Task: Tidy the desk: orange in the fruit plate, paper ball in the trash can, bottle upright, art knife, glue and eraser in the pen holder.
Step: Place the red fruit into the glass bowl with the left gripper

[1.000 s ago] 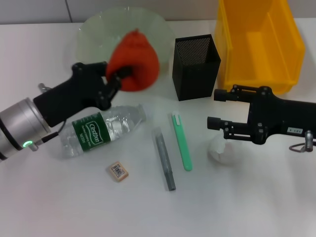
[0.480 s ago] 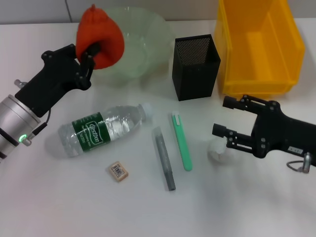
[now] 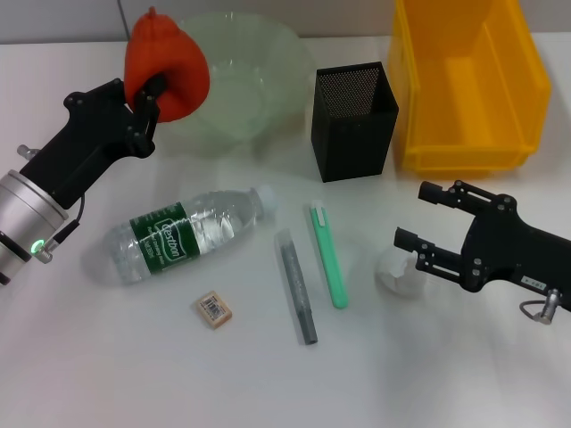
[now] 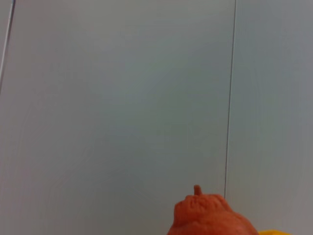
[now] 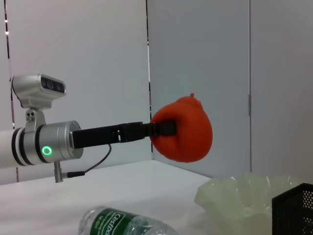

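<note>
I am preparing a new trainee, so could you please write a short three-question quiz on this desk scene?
1. True or false: the orange lies inside the fruit plate.
2. What is the bottle doing? A) standing upright B) lying on its side C) sitting in the trash can
3. Which item lies on the desk just below the fingers of the right tool?

Key:
1. False: the left tool holds it in the air, beside the plate's rim on the robot's left.
2. B, on the desk, white cap toward the pen holder.
3. The paper ball; the tool is open near it.
</note>
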You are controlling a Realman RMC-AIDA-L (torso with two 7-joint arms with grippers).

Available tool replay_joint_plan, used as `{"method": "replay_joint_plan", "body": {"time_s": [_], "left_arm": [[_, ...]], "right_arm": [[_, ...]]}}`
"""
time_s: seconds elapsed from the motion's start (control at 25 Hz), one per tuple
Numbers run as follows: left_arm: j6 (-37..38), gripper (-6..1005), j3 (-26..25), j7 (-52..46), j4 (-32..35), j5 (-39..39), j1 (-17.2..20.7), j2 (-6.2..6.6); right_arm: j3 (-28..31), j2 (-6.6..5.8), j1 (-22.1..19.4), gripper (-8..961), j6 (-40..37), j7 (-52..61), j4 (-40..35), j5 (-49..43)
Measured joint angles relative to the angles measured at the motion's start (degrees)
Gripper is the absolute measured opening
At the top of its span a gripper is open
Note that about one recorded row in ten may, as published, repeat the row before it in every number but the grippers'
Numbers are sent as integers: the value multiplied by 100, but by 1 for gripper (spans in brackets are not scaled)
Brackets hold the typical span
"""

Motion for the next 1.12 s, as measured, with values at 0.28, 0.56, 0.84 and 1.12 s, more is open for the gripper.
{"method": "replay_joint_plan", "body": {"time_s": [0.28, 0.56, 0.84, 1.12], "left_arm": [[-68, 71, -2, 9, -2, -3, -3, -3], [-133, 72, -2, 11, -2, -3, -41, -3], [-853, 74, -11, 13, -126, -3, -555, -4], [-1757, 75, -11, 13, -152, -3, -1138, -3]], "right_arm": [[-1, -6, -32, 696, 4, -8, 9, 0], [-3, -5, -35, 696, 9, -13, 15, 0], [-3, -11, -15, 697, 140, -14, 15, 0], [-3, -14, 25, 697, 246, 23, 15, 0]]}}
